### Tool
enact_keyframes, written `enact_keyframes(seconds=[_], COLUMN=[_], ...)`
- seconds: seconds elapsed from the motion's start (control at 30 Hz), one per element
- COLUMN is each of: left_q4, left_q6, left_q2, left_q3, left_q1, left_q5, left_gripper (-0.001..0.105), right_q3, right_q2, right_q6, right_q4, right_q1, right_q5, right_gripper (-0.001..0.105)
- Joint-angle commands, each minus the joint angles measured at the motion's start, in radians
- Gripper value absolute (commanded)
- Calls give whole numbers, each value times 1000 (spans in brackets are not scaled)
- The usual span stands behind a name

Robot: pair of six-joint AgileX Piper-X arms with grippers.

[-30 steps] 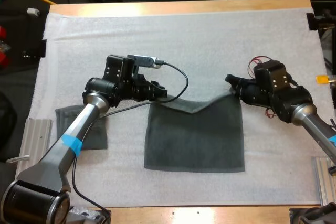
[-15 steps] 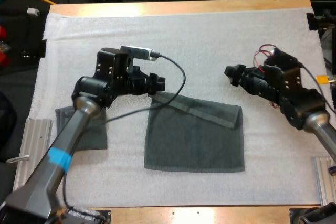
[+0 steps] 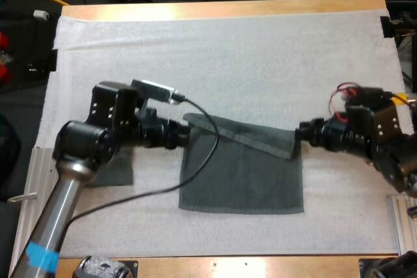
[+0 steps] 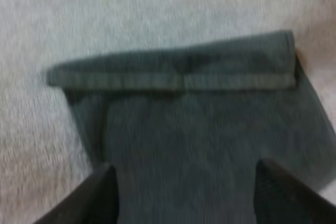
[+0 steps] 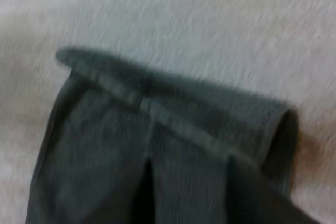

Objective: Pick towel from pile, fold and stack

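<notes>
A dark grey-green towel (image 3: 241, 174) lies flat on the white mat, its far edge turned over into a slanted strip (image 3: 251, 138). My left gripper (image 3: 183, 136) hovers high at the towel's left far corner. In the left wrist view the gripper (image 4: 186, 198) is open, its fingers (image 4: 102, 195) wide apart above the towel (image 4: 184, 129). My right gripper (image 3: 301, 133) is at the towel's right far corner. In the right wrist view it (image 5: 202, 203) hovers open over the folded edge (image 5: 173, 114). A folded towel (image 3: 111, 175) lies at the left, partly hidden under my left arm.
Bare white mat (image 3: 228, 56) spreads beyond the towel towards the far side. A metal rail (image 3: 36, 174) lies at the left table edge, and another one (image 3: 401, 216) lies at the right edge.
Both grippers let go of the towel's far edge, which dropped flat with a turned-over strip. They then went up and back to the towel's left and right far corners.
</notes>
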State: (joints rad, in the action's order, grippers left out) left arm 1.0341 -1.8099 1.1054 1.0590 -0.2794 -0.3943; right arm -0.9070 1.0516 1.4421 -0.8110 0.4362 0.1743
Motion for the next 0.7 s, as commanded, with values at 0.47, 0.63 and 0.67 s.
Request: enact_keyframes(seconds=[0.47, 0.63, 0.67], left_q4=[195, 206, 207], left_q6=[76, 82, 82], left_q2=[-99, -99, -99], left_q3=[-4, -7, -7], left_q1=[0, 0, 0], left_q5=[21, 24, 24], left_gripper=[54, 54, 54], right_q3=[-9, -11, -14], right_q2=[106, 227, 252], right_q6=[28, 28, 28], right_q4=[-38, -38, -38], right_q1=[227, 227, 227], right_q5=[-163, -124, -114], right_gripper=[0, 0, 0])
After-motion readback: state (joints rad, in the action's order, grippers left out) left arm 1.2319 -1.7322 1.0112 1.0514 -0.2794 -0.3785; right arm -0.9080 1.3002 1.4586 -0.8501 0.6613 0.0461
